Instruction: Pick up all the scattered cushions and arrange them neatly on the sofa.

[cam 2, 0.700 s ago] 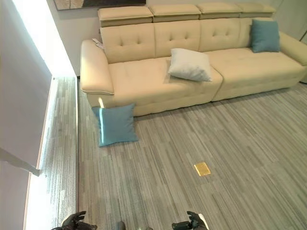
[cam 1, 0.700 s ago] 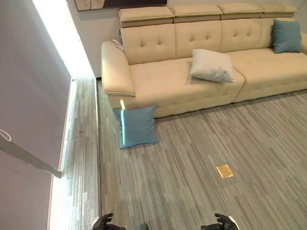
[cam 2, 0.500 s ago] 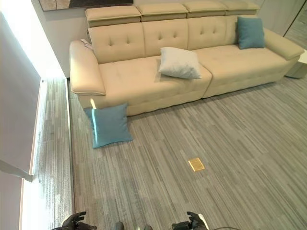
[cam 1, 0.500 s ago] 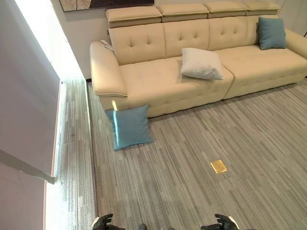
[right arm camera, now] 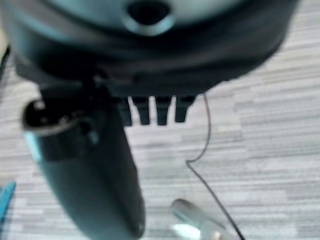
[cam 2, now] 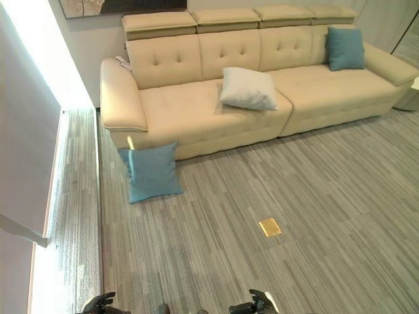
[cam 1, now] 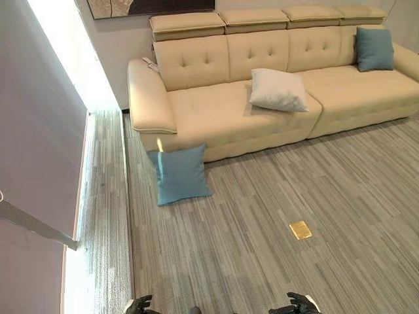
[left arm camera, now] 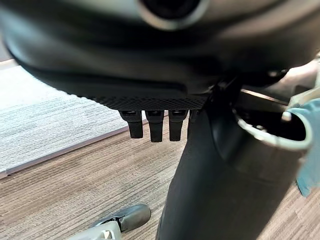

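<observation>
Both hands, the left hand (cam 1: 139,304) and right hand (cam 1: 296,304), are hanging relaxed and empty, since the blue cushion (cam 1: 180,173) is lying well ahead on the floor (cam 1: 262,196), leaning against the sofa's (cam 1: 222,111) front edge.

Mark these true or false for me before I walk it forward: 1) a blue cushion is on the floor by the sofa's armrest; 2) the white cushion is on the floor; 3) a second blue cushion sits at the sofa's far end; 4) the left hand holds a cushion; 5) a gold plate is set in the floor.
1) True: the blue cushion lies on the floor, against the sofa front below its armrest.
2) False: the white cushion lies on the sofa seat.
3) True: the second blue cushion leans on the backrest there.
4) False: the left hand holds nothing.
5) True: the gold plate.
</observation>
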